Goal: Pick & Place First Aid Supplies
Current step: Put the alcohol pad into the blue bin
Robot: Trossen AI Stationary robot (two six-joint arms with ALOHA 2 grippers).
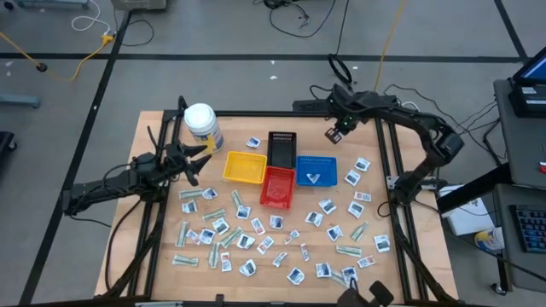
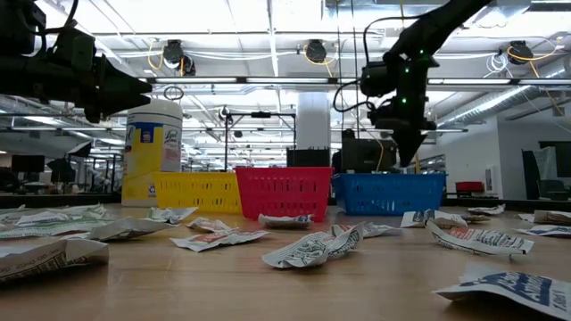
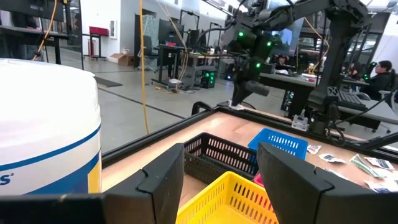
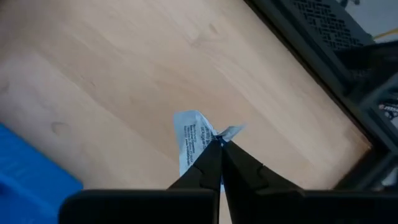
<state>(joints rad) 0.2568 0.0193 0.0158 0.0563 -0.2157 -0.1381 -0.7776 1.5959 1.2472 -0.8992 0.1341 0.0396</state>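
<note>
held packet (image 4: 191, 142): pinched by one edge in closed right gripper (image 4: 219, 144), above bare table (image 4: 124, 68) beside blue tray (image 4: 25, 168) | handling: looks light, floppy, crinkly; edge grip suffices | left gripper (image 3: 221, 171): parted, empty, near jar (image 3: 43, 130)

Light: bright, even, from ceiling strips (image 2: 268, 80) I see overhead | shadows: soft | blur: near packets (image 2: 308, 250) soft in low view — jar (image 3: 46, 130) soft too | glare: ceiling blown out.
</note>
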